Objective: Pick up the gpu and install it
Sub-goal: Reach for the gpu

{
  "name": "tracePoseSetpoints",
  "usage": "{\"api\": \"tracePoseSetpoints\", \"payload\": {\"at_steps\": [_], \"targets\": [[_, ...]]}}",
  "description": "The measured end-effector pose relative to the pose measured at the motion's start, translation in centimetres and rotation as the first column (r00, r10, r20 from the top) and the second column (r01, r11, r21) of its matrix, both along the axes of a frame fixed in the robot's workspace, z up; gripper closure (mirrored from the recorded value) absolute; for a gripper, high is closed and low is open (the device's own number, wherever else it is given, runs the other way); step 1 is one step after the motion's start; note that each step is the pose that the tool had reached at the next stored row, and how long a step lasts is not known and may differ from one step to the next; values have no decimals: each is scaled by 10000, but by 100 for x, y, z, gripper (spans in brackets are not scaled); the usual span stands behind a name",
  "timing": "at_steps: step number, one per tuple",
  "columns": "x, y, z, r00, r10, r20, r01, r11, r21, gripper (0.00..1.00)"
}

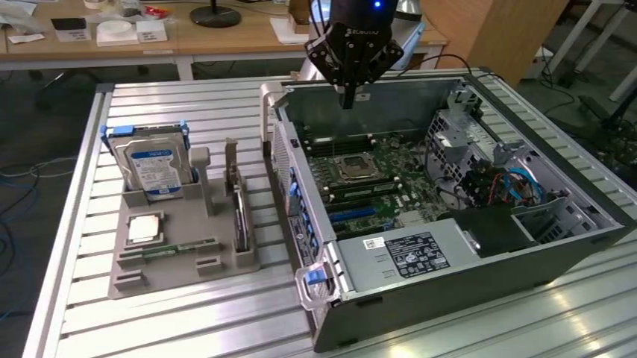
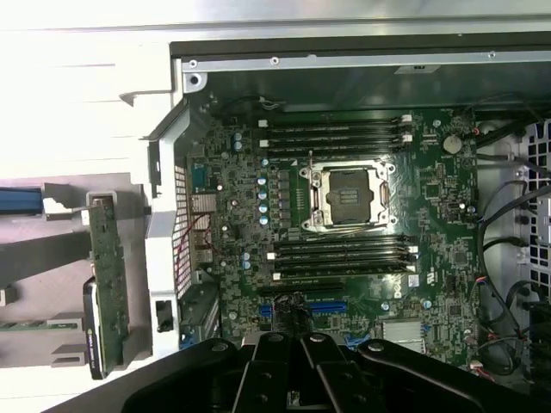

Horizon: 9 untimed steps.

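Thin black gpu (image 1: 240, 220) upright in gray holder (image 1: 169, 274)

one gpu (image 1: 239, 216), one hard drive (image 1: 154, 164), one case (image 1: 478, 276)

- We note an open computer case (image 1: 478, 294) lying on its side on the slatted metal tabletop (image 1: 179, 328).
- Inside it we see the motherboard (image 2: 250, 215), with the CPU socket (image 2: 349, 196) between two banks of memory slots.
- At the exterior view's left, just beside the case, a hard drive (image 1: 154, 160) with a blue label stands upright in a gray holder (image 1: 169, 277).
- A processor chip (image 1: 145, 227) and a green memory stick (image 1: 167, 250) lie in the same holder.
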<state>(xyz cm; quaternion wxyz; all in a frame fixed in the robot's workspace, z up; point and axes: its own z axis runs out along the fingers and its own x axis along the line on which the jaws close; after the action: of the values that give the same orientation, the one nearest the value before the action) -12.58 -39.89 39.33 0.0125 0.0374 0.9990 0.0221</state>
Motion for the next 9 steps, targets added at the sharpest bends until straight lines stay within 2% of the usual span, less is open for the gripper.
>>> {"api": "tracePoseSetpoints", "payload": {"at_steps": [9], "targets": [[-105,0,-1,10000,0,0,0,10000,0,89]]}}
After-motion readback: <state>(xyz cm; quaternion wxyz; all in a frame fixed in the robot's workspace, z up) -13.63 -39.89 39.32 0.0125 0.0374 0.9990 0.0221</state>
